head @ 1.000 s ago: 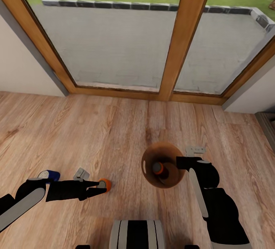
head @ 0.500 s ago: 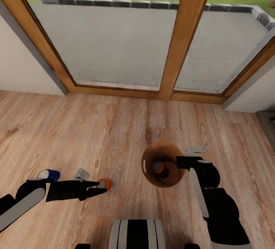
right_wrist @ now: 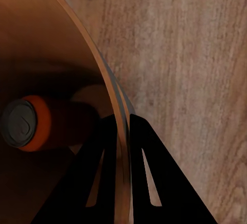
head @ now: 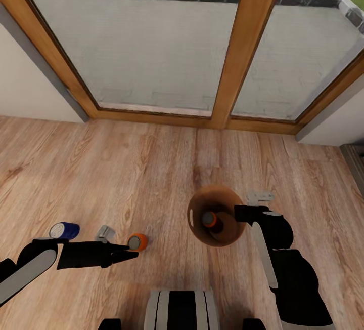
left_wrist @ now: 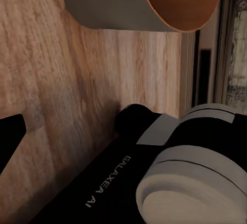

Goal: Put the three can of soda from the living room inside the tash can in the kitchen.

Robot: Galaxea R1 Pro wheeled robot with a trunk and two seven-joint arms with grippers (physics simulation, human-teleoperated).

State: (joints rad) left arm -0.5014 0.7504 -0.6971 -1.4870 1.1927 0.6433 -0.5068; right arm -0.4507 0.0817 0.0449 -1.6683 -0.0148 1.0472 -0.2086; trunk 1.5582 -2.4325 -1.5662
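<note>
Change from earlier frame: left gripper has drawn back; its open tips, which touched the orange can half a second ago, now lie just short of it, holding nothing. The whole view has shifted slightly, so the camera moved; cans and bin lie as before.

Hidden or unclear: lower body of the can in the bin is lost in shadow; its colour beyond an orange band is hard to tell. Right arm runs out of frame below. The left wrist view shows one black fingertip at the edge, the right arm's casing and the bin's grey wall.

Count, near to far:
- Grippers, 2. Right gripper clamped on the bin's rim, one finger inside, one outside.
- Cans, 3. Orange and blue can lying on the wood floor, apart; one inside the bin.
- Bin, 1, between the arms.
- Glass doors, wood-framed, beyond.
</note>
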